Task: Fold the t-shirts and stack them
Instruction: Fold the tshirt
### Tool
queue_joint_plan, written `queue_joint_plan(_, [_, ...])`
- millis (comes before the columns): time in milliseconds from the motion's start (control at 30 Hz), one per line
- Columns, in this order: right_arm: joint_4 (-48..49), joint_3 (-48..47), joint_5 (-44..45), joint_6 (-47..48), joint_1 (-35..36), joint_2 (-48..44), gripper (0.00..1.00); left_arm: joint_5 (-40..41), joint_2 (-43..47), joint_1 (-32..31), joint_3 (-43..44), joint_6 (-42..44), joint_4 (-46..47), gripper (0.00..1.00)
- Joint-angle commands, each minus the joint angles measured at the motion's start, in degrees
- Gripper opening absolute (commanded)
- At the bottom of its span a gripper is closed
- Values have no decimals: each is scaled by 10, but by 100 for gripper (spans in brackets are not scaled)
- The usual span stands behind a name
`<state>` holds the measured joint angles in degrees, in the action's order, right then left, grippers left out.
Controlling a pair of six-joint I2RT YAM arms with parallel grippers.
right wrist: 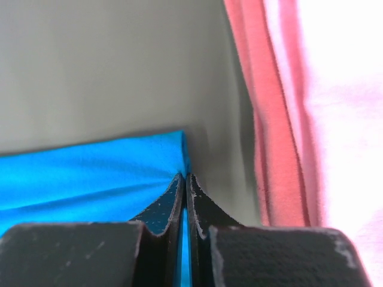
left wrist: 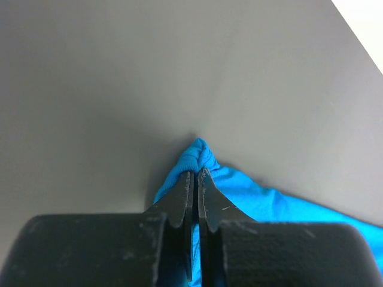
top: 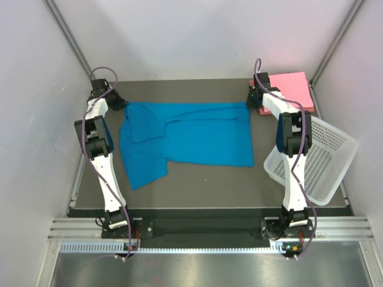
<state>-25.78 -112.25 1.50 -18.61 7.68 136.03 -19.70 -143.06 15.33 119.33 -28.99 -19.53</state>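
The blue t-shirt lies flat on the dark tabletop, stretched left to right across the middle and far part of it. Its far edge runs almost straight between the 2 arms. On the left side a wider piece of cloth reaches toward the near edge, with a folded flap lying over it.

The left end effector is at the far left corner of the shirt. In its wrist view the 2 fingers are pressed together with a bunched bit of blue cloth caught between them – a tight pinch, with a small knot of fabric poking out past the tips.

The right end effector is at the far right corner of the same shirt. Its wrist view shows the fingers closed to a thin slit with blue cloth in it, right at the corner of the hem.

The pink t-shirts sit folded in a flat stack at the far right corner of the tabletop, just right of the right end effector. In the right wrist view their layered edges are near the pinched blue corner – a strip of bare tabletop lies between them.

A white perforated basket sits at the right edge, nearer than the pink stack, partly behind the right arm.
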Motion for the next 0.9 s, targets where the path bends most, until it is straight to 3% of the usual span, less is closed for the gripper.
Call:
queue_joint_plan(0, [27,-9,29,-10,-17,-6,0,39,8,16,29,-16,1,0])
queue_joint_plan(300, [57,17,11,-6,-16,-21,0,86,3,16,49,-31,-38,0])
queue_joint_plan(400, [69,19,-11,-1,-14,-23,0,65,13,17,52,-34,-38,0])
queue_joint_plan(467, [74,15,-39,5,-14,-25,1,40,18,16,58,-34,-39,17])
queue_joint_plan(567, [67,14,-41,5,-11,-44,19,18,33,17,59,-34,-52,37])
queue_joint_plan(667, [44,13,-31,1,-11,-62,33,12,52,17,51,-24,-70,41])
queue_joint_plan(867, [7,48,-28,-8,-8,-119,40,77,89,17,30,6,-181,43])
